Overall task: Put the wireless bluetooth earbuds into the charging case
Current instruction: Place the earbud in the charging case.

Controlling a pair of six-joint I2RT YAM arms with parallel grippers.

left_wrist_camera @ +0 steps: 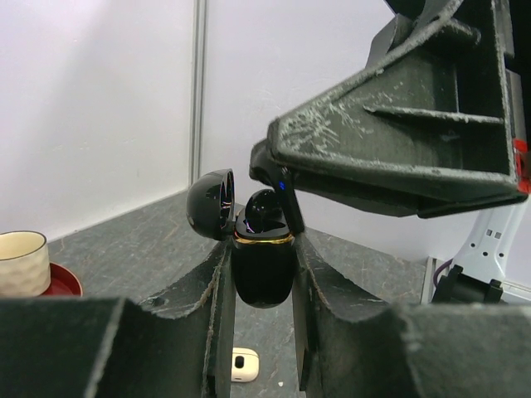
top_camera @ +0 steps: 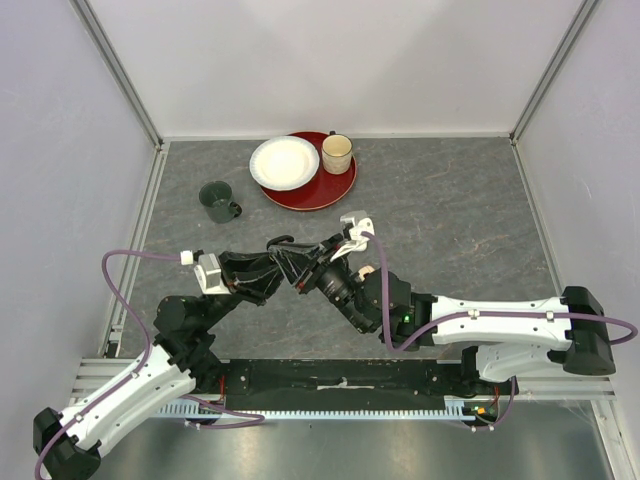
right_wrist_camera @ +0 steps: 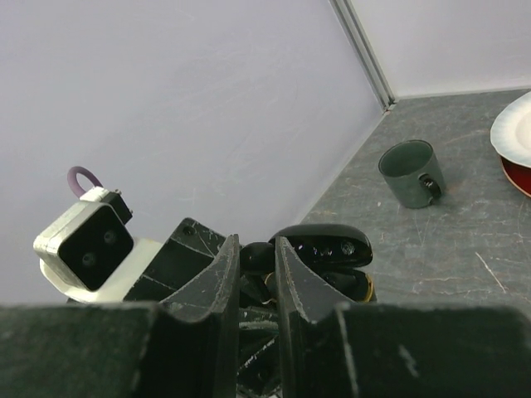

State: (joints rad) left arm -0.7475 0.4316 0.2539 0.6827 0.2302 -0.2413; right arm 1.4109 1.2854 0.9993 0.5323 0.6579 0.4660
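Clamped upright in left hand (left_wrist_camera: 261,249): open charging case (left_wrist_camera: 264,286). Pinched in right hand (right_wrist_camera: 257,249): black earbud (left_wrist_camera: 267,209). Lower straight into case, then release.

Charging case (left_wrist_camera: 263,274): glossy black, pebble-shaped, gold band at the rim. It is upright and off the table, clamped at both sides in the left gripper (left_wrist_camera: 261,246). Lid (left_wrist_camera: 209,203) is swung open to the left.

Black earbud (left_wrist_camera: 265,211): glossy, at the case's open mouth, pinched in the right gripper (right_wrist_camera: 257,250). Whether it is fully seated cannot be told.
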